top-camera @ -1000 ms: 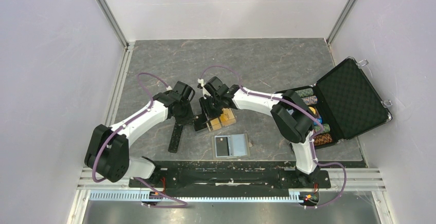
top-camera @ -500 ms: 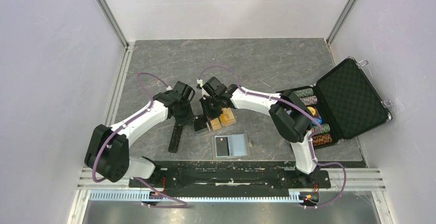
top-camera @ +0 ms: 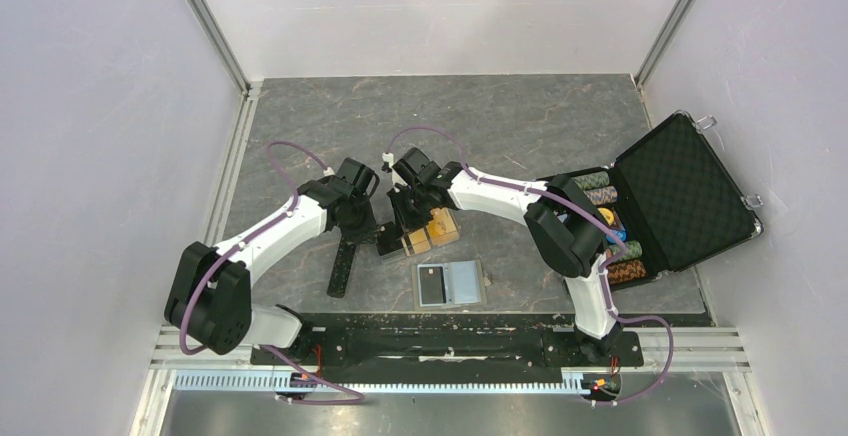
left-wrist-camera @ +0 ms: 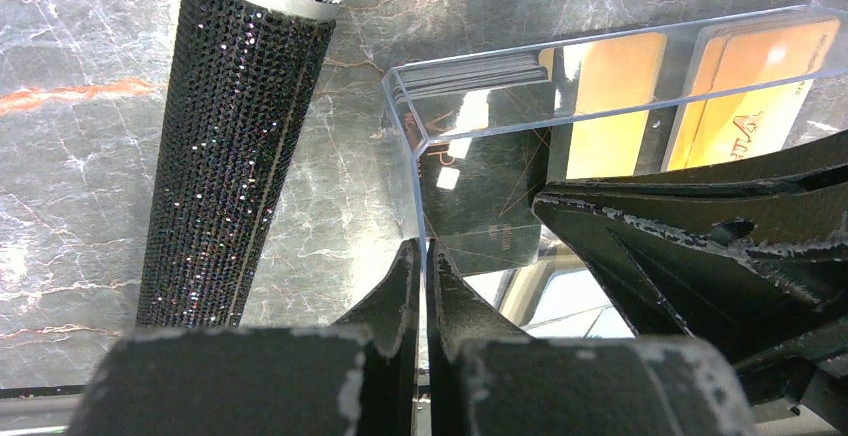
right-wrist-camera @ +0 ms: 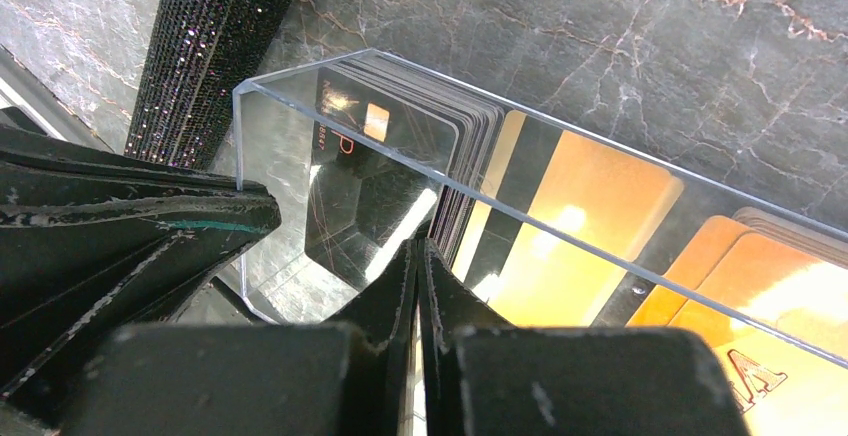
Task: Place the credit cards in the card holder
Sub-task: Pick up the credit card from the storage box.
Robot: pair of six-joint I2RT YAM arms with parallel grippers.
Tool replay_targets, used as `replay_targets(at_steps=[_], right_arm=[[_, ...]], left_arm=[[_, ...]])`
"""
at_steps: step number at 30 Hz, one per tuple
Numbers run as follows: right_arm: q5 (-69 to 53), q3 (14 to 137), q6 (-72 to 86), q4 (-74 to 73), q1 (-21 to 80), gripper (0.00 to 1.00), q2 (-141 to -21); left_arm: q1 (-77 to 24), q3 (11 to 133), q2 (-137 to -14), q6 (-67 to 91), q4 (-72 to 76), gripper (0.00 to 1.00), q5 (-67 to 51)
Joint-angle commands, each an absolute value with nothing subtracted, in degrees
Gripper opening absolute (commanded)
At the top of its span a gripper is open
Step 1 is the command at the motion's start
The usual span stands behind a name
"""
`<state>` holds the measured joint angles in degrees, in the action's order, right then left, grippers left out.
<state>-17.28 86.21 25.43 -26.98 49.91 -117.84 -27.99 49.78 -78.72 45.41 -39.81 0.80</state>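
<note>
Tabletop [top-camera: 520, 116]: left tool [left-wrist-camera: 421, 256], right tool [right-wrist-camera: 420, 256] adjacent.

top looks down; close wrist views share clear tray [left-wrist-camera: 480, 106].

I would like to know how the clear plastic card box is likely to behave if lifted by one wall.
The clear box looks rigid: its wall runs straight where the left gripper pinches it. Its glossy surface is probably slippery. With black cards stacked at one end, it may tilt when lifted.
</note>
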Motion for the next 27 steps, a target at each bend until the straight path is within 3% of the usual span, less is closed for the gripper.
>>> replay_targets(at_steps=[1, 13, 19, 27], right_arm=[[-20.98, 88.94, 26.28, -25.18, 51.76, 0.00, -114.79], [-18.69, 88.77, 24.50, -27.61, 52.20, 0.06, -115.58], [-20.08, 89.27, 24.25, -26.95, 52.27, 0.14, -115.23], [-21.76, 89.72, 25.28, -25.87, 52.30, 0.09, -114.43]], left_arm=[[-28.14, 49.66, -80.25, 42.45, -38.76, 0.02, 1.23], [-28.17, 49.31, -79.94, 42.43, -38.72, 0.02, 1.30], [-28.20, 49.13, -79.94, 42.37, -38.76, 0.02, 1.41], [-28.13, 48.91, -80.10, 42.36, -38.70, 0.02, 1.47]])
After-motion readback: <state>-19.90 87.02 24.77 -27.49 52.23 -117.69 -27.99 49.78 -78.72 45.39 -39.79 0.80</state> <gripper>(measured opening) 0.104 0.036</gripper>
